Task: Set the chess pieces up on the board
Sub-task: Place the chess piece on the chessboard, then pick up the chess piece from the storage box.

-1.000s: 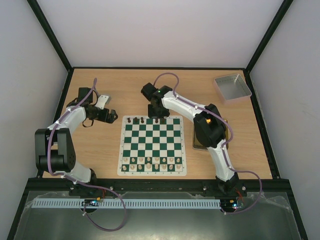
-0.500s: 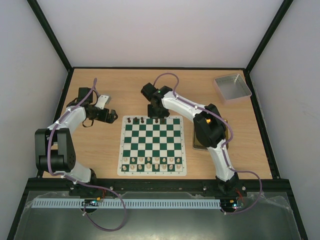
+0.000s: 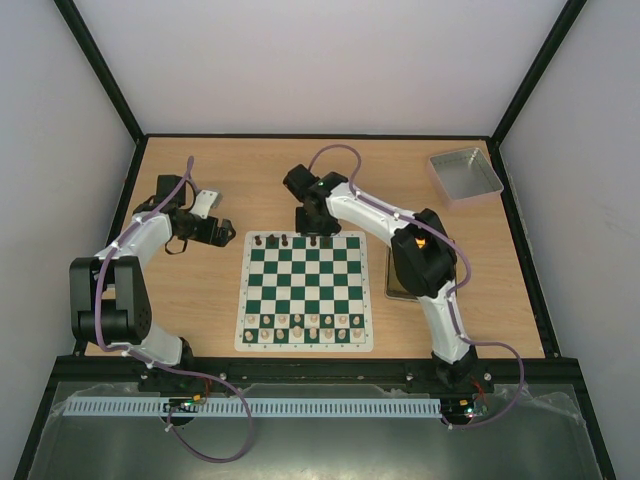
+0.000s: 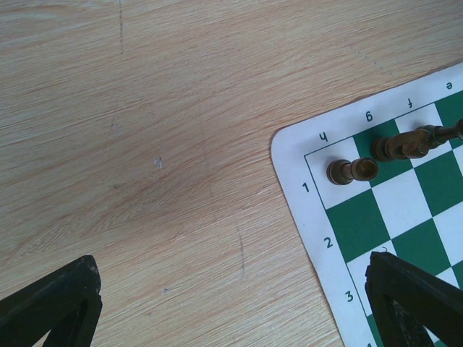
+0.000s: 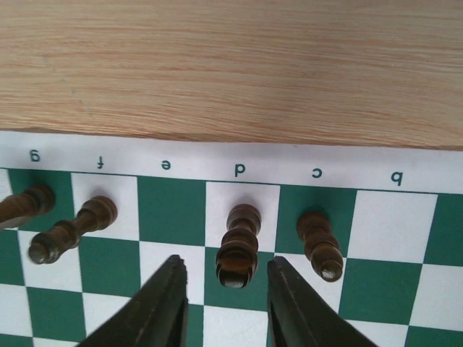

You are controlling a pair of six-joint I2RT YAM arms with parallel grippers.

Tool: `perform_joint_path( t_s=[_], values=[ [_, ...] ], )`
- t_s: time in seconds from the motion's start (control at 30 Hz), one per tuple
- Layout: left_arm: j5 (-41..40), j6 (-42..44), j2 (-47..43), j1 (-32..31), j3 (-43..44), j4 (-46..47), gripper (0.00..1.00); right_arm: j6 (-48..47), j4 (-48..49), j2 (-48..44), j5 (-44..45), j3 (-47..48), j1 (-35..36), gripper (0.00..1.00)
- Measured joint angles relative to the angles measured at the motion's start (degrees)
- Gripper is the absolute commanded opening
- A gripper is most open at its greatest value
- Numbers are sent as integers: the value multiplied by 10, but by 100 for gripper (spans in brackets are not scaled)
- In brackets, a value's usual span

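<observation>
- Chess pieces (image 3: 272, 240), five dark ones, stand along the far row of the board (image 3: 305, 290).
- Right gripper (image 5: 224, 264) hangs over that row, its jaws spread either side of the d-file piece (image 5: 239, 246), narrowly apart from it.
- Left gripper (image 4: 233, 267) is over the table (image 4: 145, 144), just left of the board's far-left corner, with its jaws spread wide.

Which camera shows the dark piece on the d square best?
The right wrist view: the piece stands big and sharp between the right claw's open fingers. In the top view it is tiny and just in front of that claw. The left wrist view ends before the d column.
</observation>
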Motion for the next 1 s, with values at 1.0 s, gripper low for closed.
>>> perform_joint_path(
  t_s=[1.0],
  values=[
    [-8,0,13,-3,0,1,99,31,79,-397,78,-426,-252,30]
  ],
)
